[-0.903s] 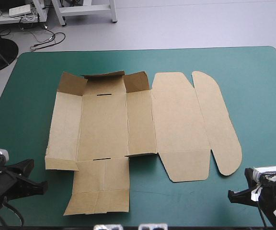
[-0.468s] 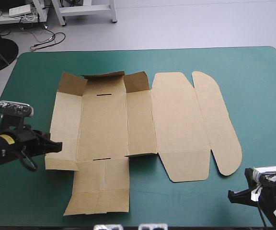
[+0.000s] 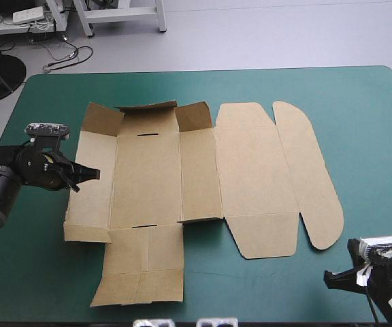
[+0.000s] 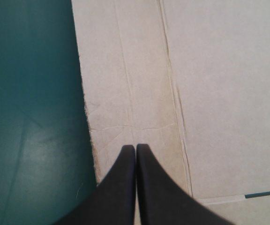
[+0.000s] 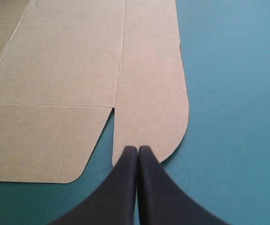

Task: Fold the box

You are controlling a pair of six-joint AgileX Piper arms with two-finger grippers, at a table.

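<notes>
Looking down from the high cam, I see the box [image 3: 148,180] as a cut brown board sheet lying open on the teal-green cover [image 3: 366,136], spread from left of ctr well into the table's right half. Most of it lies flat. At its far end three small pieces stand up: a left corner flap [image 3: 102,117], a far wall flap [image 3: 147,105] and a right corner flap [image 3: 194,116]. The lid panel [image 3: 254,163] and the rounded tuck flap [image 3: 309,177] lie flat on the right. A long near flap [image 3: 141,266] lies flat, reaching toward the table's near edge.

The L gripper [image 3: 95,173] comes in from the table's left side w/ its black fingers pressed together into one point, nothing held btw them. Its tip is over the box's left side panel [image 3: 92,204], just inside the board's outer edge. On the L wrist cam the tip sits over that narrow panel, btw the outer edge and the first crease. It doesn't touch the board but hangs well above it.

The R gripper [image 3: 329,278] sits near the table's near right corner, also closed to a point and empty. It points at the rounded near end of the tuck flap. From the high cam a strip of cover shows btw its tip and the board, so it's near but apart. The R wrist cam has the tip lined up on that rounded end
</notes>
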